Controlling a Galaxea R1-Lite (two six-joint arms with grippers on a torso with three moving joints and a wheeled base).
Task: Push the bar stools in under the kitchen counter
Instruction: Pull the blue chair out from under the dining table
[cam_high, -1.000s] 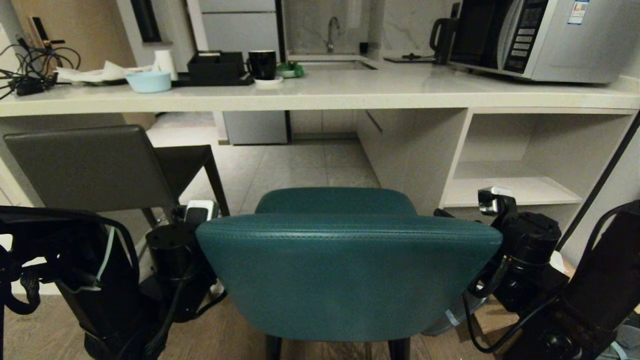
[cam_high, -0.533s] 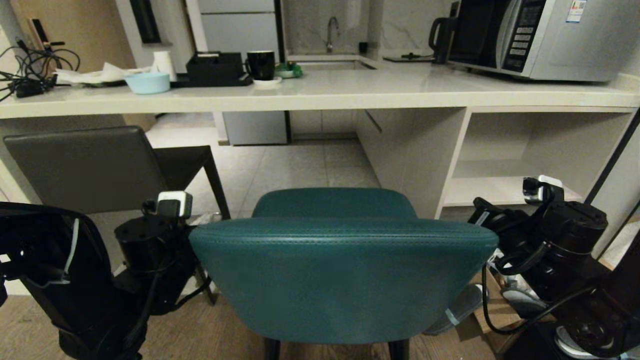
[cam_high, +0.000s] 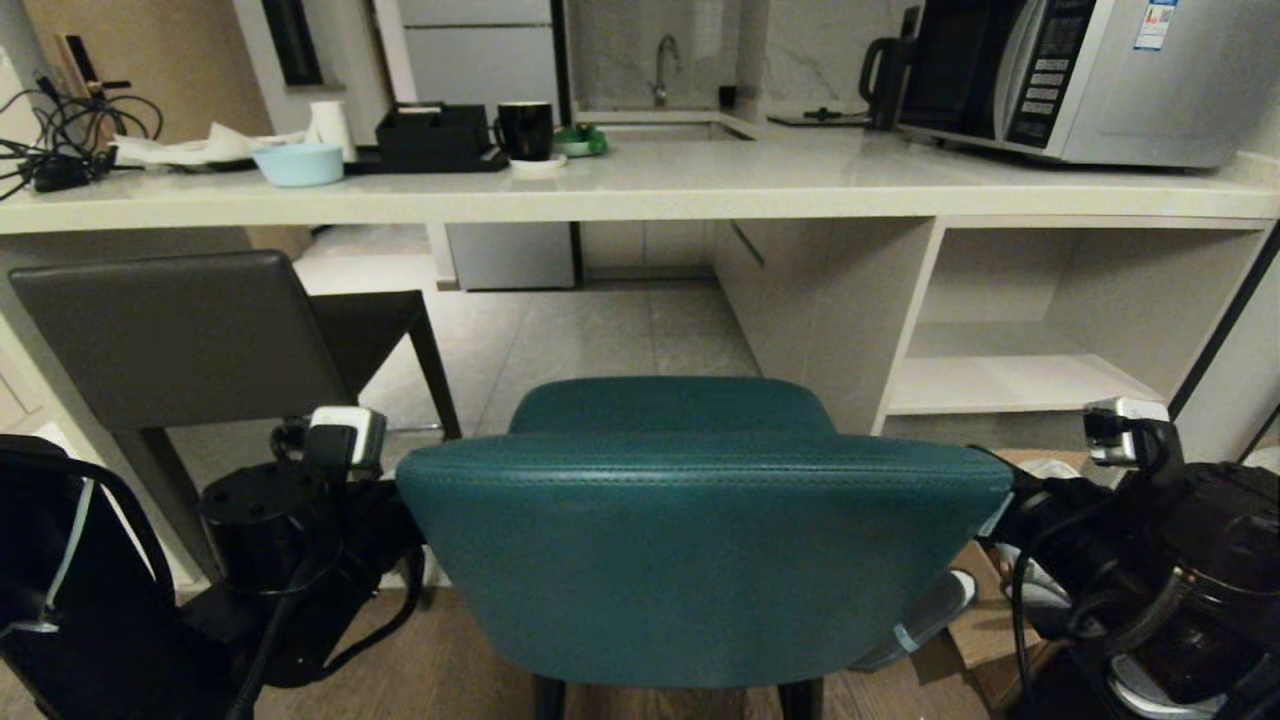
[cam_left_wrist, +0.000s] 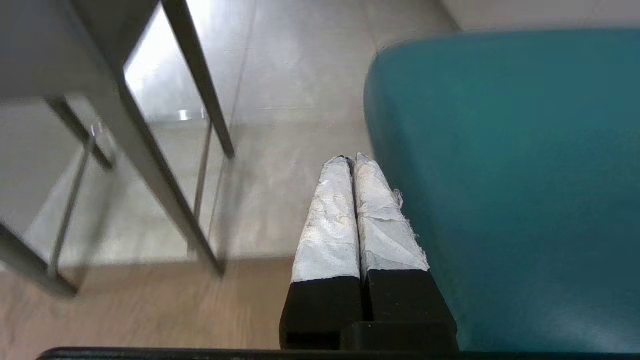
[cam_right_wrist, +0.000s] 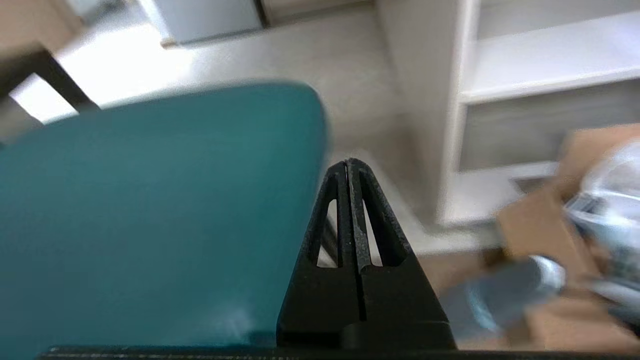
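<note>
Black arms, looped cables, white-capped wrist cameras.
Left hand (cam_left_wrist: 354, 162) had white, crinkled finger wraps; right hand (cam_right_wrist: 350, 165) had bare black fingers with triangular cut-outs.

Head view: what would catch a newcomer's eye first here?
The teal stool fills the foreground, its curved back facing us, short of the pale counter. A black robot arm sits on each side of it, the left gripper and right gripper both shut. A grey stool stands at left.

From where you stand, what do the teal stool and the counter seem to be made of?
The teal stool looks like padded leather or faux leather: smooth, faint sheen, a stitched seam along the back's top. The counter looks like polished pale stone, possibly engineered: thick edge, glossy top.
</note>
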